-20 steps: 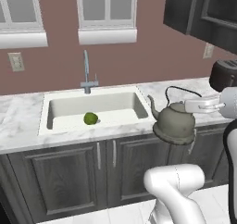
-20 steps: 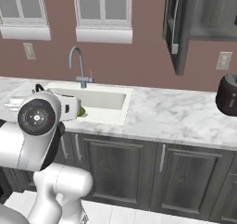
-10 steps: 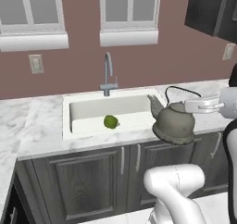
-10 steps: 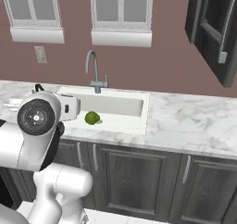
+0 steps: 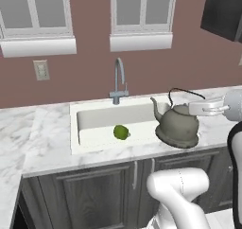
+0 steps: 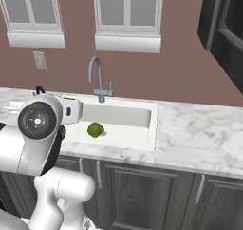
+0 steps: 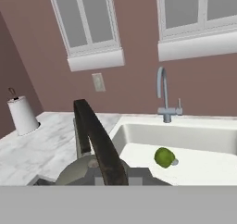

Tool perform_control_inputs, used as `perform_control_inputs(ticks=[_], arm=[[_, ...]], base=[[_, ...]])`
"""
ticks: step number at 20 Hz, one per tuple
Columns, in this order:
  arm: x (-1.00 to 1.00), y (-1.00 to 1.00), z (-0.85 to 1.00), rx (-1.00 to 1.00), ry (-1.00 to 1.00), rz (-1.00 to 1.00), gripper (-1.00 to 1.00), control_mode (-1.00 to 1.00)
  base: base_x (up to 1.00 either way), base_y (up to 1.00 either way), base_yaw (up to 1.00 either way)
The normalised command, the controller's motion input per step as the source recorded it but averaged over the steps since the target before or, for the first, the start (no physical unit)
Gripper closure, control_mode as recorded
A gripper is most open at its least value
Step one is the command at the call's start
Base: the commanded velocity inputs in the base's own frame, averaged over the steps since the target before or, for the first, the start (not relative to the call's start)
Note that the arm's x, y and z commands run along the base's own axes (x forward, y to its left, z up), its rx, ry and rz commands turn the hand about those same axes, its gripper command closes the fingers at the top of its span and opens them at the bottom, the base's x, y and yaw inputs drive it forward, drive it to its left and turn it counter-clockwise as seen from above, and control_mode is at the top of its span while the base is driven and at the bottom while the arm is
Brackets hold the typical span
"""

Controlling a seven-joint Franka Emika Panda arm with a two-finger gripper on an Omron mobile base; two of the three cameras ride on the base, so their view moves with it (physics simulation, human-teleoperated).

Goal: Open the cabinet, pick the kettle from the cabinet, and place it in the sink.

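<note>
The grey-green kettle (image 5: 177, 125) hangs slightly tilted at the right end of the white sink (image 5: 74, 128), covering its right rim. My gripper (image 5: 194, 106) is shut on the kettle's thin arched handle from the right. In the hand view the dark handle (image 7: 98, 142) runs up from the bottom edge over the kettle's dome (image 7: 76, 173), with the sink's basin wall (image 7: 185, 137) beyond. In the right base view my arm hides the kettle's body in front of the sink (image 6: 154, 129). The dark cabinet (image 6: 223, 32) is at the upper right, and its corner (image 5: 224, 10) also shows from the left.
A green lime (image 5: 121, 132) lies in the basin, below the grey gooseneck tap (image 5: 118, 81). A paper towel roll (image 7: 21, 113) stands on the marble counter at the far left. A wall outlet (image 5: 41, 70) and two windows are behind the sink.
The base has driven left, so the sink and windows have slid right in both base views. The kettle stays held in the same spot relative to the arm, now closer to the basin.
</note>
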Motion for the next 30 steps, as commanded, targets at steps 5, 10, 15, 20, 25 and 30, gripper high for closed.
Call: perform_control_inputs(ticks=[5, 10, 15, 20, 25, 30], arm=[[0.0, 0.0, 0.0, 0.0, 0.0, 0.0, 1.0, 1.0], [0.0, 0.0, 0.0, 0.0, 0.0, 0.0, 1.0, 1.0], [0.0, 0.0, 0.0, 0.0, 0.0, 0.0, 1.0, 1.0], [0.0, 0.0, 0.0, 0.0, 0.0, 0.0, 1.0, 1.0], [0.0, 0.0, 0.0, 0.0, 0.0, 0.0, 1.0, 1.0], [0.0, 0.0, 0.0, 0.0, 0.0, 0.0, 1.0, 1.0]], base=[[0.42, 0.3, 0.0], [0.19, 0.41, 0.0], [0.13, 0.51, 0.0], [0.3, 0.37, 0.0], [0.39, 0.1, 0.11], [0.08, 0.02, 0.09]])
